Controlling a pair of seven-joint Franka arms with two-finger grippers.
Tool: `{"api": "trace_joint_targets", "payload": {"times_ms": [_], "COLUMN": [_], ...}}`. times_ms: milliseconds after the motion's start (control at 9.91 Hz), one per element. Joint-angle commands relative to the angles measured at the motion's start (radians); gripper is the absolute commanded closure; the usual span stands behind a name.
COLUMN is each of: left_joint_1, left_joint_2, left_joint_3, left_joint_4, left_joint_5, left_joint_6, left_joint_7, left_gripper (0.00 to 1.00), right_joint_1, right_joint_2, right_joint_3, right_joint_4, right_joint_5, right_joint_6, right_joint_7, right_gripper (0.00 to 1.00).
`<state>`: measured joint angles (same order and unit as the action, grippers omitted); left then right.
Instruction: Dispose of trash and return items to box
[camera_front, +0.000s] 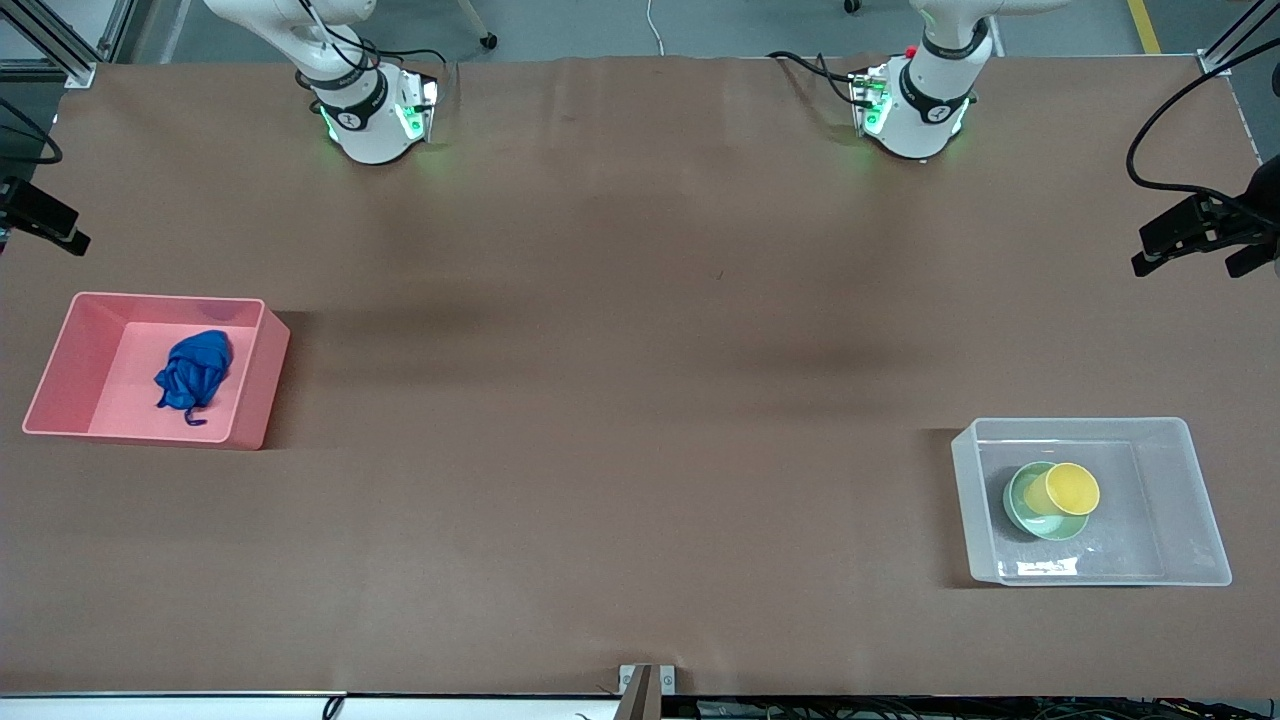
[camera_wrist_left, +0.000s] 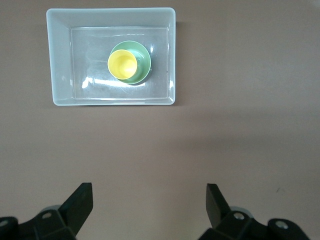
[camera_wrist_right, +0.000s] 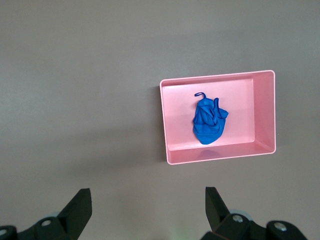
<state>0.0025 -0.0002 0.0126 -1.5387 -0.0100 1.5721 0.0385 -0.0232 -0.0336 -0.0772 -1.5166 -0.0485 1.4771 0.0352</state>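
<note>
Blue cloth wad (camera_wrist_right: 210, 125) in pink bin (camera_wrist_right: 260, 150)

left gripper (camera_wrist_left: 149, 206) raised, fingers spread, right gripper (camera_wrist_right: 148, 207) likewise, both arms waiting

Both arms run off the front view's top edge – grippers seen at its side edges – and the yellow cup (camera_front: 1068, 489) hides part of the mint-green bowl (camera_front: 1030, 510).

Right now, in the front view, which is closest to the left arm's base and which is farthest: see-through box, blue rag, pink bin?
1. Clear box, at the left arm's end.
2. Pink bin, right arm's end.
3. Blue rag, inside that bin; too close to rank apart.
</note>
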Motion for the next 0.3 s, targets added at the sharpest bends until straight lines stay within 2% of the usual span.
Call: {"api": "trace_joint_targets", "payload": {"times_ms": [0,202], "left_joint_1": [-0.002,-0.007], "left_joint_2": [-0.018,-0.021], "left_joint_3": [0.003,0.004], "left_joint_4": [-0.043,-0.041], "left_joint_5": [0.036,0.036], "left_joint_6": [0.006,0.002], "left_joint_7": [0.007,0.006], "left_gripper": [0.00,0.00], "right_joint_1": [-0.006,-0.004], "right_joint_2": [0.003,0.003], "right_joint_3": [0.002,0.001], "right_joint_4": [0.010,0.010], "right_joint_5": [-0.011,-0.011], "right_joint_6": [-0.009,-0.008], "right_joint_7": [-0.001,-0.001], "right_gripper": [0.00,0.00]}}
